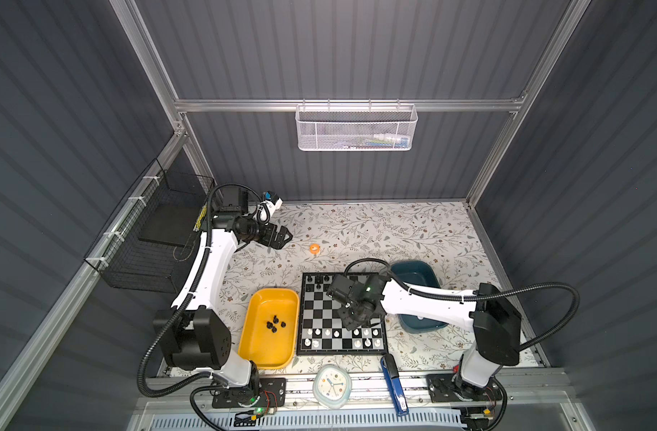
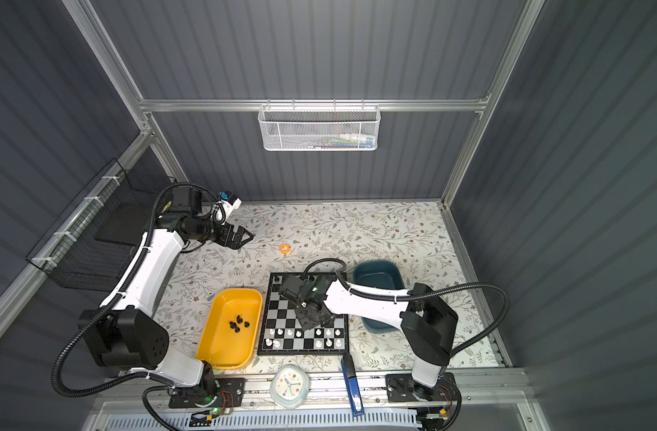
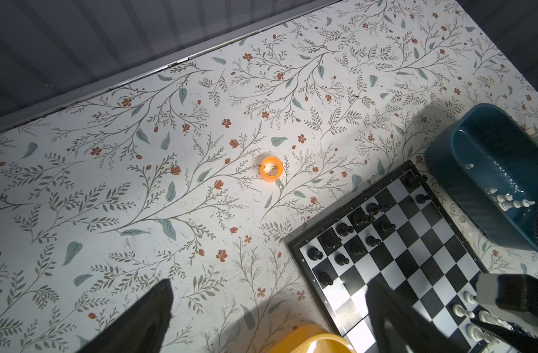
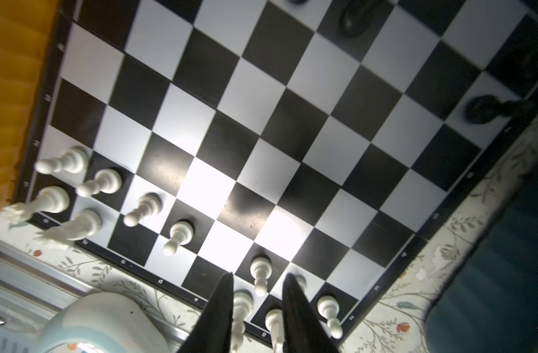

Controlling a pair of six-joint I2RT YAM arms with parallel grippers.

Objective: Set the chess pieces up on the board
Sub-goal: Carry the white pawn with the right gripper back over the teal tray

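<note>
1. In both top views, the board (image 1: 315, 306) (image 2: 282, 314) lies on the tabletop (image 1: 394, 231) between a yellow tray (image 1: 246, 336) and a teal tray (image 1: 429, 274).
   - White pieces (image 1: 327, 332) fill part of its two near rows and black pieces (image 1: 318, 279) part of the far rows.
   - A few black ones lie in the yellow tray.
   - The right claw (image 1: 351, 328) hangs low over the near rows.
   - The left claw (image 1: 286, 237) sits well away, near an orange ring (image 1: 314, 248).
2. In the left wrist view, the left claw (image 3: 269, 282) is released: its jaws are wide and empty above bare tabletop. More white pieces lie in the teal tray (image 3: 463, 183).
3. In the right wrist view, the right claw (image 4: 258, 276) has its jaws a little apart. They straddle white pieces on the board's edge rows and clamp none that I can see.
4. The step looks like picking up a white piece near the g file.
   - Rise straight up and keep the fingers (image 4: 219, 305) narrow, so the crowded neighbours stay upright.
   - Check that the piece stands centred between the fingers.
5. Writing: the board's frame shows file letters b, c, d, e and g, and rank digits such as 2.
   - The clock (image 1: 332, 384) face is too small to read.
   - So is the label on the stapler (image 1: 396, 388).
</note>
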